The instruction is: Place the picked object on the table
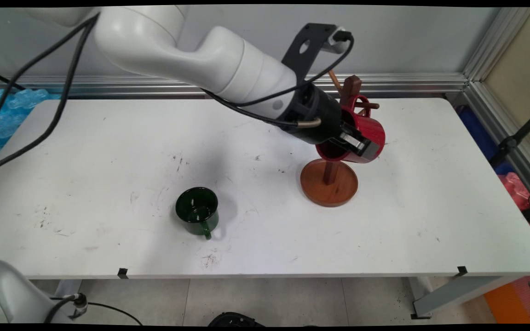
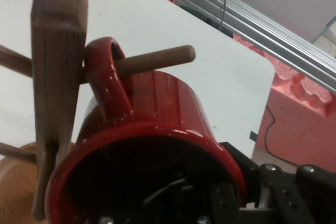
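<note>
The arm and red mug (image 1: 370,131) hide most of the rack's (image 1: 329,183) post in the main view; only its top, two peg ends and a short piece above the base show. The mug's handle is beside the post there. In the hand view the mug's (image 2: 157,129) lower rim and the fingers are cut off by the bottom edge, so their hold on the wall cannot be read. The rack's (image 2: 55,56) base is cropped at the lower left. The tabletop's (image 1: 108,138) left end runs past the edge.
</note>
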Motion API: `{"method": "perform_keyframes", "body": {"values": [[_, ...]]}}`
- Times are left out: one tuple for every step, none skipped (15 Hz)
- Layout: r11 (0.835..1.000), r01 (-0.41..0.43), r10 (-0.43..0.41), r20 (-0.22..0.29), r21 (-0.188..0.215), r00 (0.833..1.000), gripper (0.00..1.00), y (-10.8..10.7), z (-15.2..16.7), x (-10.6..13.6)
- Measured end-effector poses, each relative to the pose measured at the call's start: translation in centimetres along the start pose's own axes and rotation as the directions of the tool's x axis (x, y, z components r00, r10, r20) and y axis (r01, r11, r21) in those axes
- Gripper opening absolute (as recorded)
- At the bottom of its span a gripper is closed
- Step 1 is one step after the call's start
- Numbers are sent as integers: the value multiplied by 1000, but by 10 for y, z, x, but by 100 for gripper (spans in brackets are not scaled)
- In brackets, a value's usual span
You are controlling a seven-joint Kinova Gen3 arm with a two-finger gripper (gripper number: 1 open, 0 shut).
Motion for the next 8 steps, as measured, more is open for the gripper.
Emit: {"method": "perform_keyframes", "body": {"values": [[1000,-2,2,-1,-3,1000,0,1,-4,0],[1000,-4,4,-3,-6,1000,0,2,-8,0],[1000,-7,7,-5,-9,1000,0,3,-12,1],[1000,-9,9,-7,-11,1000,0,3,-15,1],[1000,-11,11,-9,-13,1000,0,4,-18,2],[1000,-13,13,-11,-16,1000,0,5,-21,2],[1000,-17,16,-13,-20,1000,0,6,-24,3],[999,-19,19,-15,-25,1000,0,8,-28,3]]}}
